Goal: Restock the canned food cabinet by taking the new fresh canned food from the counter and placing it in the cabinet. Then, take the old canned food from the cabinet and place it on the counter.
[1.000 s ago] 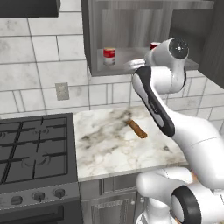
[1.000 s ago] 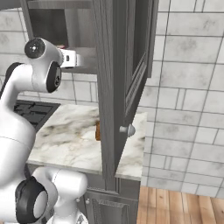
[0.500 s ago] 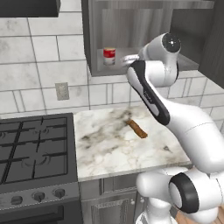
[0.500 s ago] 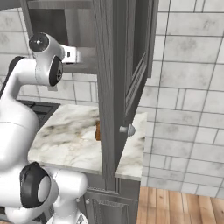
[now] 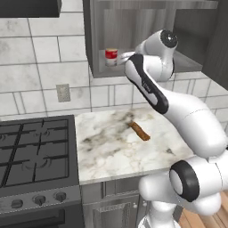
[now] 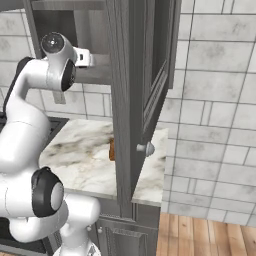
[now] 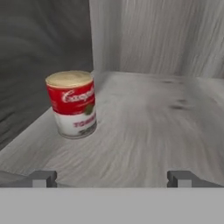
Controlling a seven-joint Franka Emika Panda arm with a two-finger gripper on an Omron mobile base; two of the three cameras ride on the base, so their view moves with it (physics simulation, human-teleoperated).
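Hand (image 7: 111, 178) wide apart, facing old can (image 7: 72, 104) upright on cabinet (image 7: 144, 131) shelf.

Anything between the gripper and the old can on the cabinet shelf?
Nothing: in the hand view, bare grey shelf runs from the open gripper to the old can.

Shelf (image 7: 148, 131) bare right of old can (image 7: 72, 104); left wall (image 7: 39, 61) close.

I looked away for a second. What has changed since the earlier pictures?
The arm has swung left along the cabinet, bringing the gripper toward the red-and-white can. Its jaws stay open, holding nothing. The can, the brown stick and the counter are unchanged.
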